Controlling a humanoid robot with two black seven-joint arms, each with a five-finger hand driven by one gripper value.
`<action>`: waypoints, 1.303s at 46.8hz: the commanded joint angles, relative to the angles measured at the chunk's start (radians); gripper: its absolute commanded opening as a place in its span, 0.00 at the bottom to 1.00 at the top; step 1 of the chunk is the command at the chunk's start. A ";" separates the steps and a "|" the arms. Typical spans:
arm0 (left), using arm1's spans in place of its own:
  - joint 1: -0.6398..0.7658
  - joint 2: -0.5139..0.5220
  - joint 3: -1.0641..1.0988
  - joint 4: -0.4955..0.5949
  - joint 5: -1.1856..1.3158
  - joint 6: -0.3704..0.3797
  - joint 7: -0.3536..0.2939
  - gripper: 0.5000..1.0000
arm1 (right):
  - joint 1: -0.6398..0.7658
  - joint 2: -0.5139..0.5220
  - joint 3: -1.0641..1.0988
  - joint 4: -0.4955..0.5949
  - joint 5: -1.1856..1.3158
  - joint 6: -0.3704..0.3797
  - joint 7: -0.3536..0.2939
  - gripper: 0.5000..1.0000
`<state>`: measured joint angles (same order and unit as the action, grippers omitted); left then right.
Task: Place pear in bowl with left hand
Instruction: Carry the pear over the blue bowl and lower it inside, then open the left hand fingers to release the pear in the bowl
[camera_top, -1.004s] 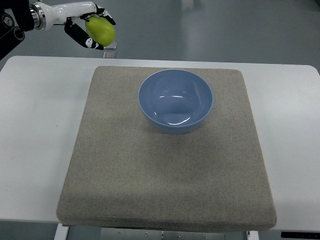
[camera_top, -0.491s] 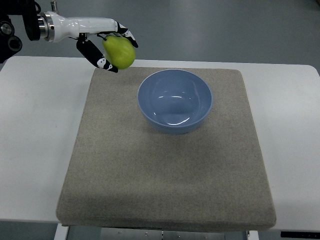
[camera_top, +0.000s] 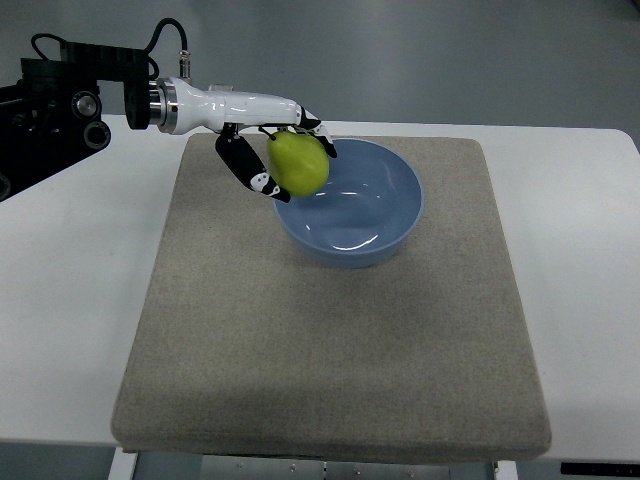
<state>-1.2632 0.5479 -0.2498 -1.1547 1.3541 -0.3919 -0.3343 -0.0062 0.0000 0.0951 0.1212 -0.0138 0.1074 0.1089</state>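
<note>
Gripping the pear (camera_top: 298, 163) between its curled fingers, the left hand (camera_top: 272, 152) reached in from the upper left of the frame and held the fruit over the left rim of the blue bowl (camera_top: 385, 222). The pear hung above that edge, raised off the bowl rather than resting in it, with black fingertips (camera_top: 262, 184) wrapped under and around its lower side. The bowl sat a little above the middle of the frame on a grey mat (camera_top: 330, 350), which covered most of the white table (camera_top: 70, 290), and it appeared empty.

Doing this step well would likely have called for carrying the pear further toward the middle of the bowl before letting go, since a release at the rim could have tipped the fruit out onto the mat. Lowering it close to the bowl's floor should have kept it from bouncing or rolling. Opening the fingers evenly seemed the safer way to free it. No right hand showed anywhere.
</note>
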 joint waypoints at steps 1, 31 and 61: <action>-0.004 -0.043 0.003 0.023 0.068 -0.001 0.000 0.00 | 0.000 0.000 0.000 0.000 0.000 0.000 -0.002 0.85; -0.033 -0.171 0.010 0.104 0.237 0.002 0.000 0.28 | 0.000 0.000 0.000 0.000 0.000 0.000 0.000 0.85; -0.027 -0.171 0.034 0.116 0.204 0.004 0.001 0.99 | 0.000 0.000 0.000 0.000 0.000 0.000 0.000 0.85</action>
<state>-1.2904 0.3773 -0.2148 -1.0395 1.5693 -0.3899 -0.3329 -0.0061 0.0000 0.0951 0.1212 -0.0138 0.1074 0.1089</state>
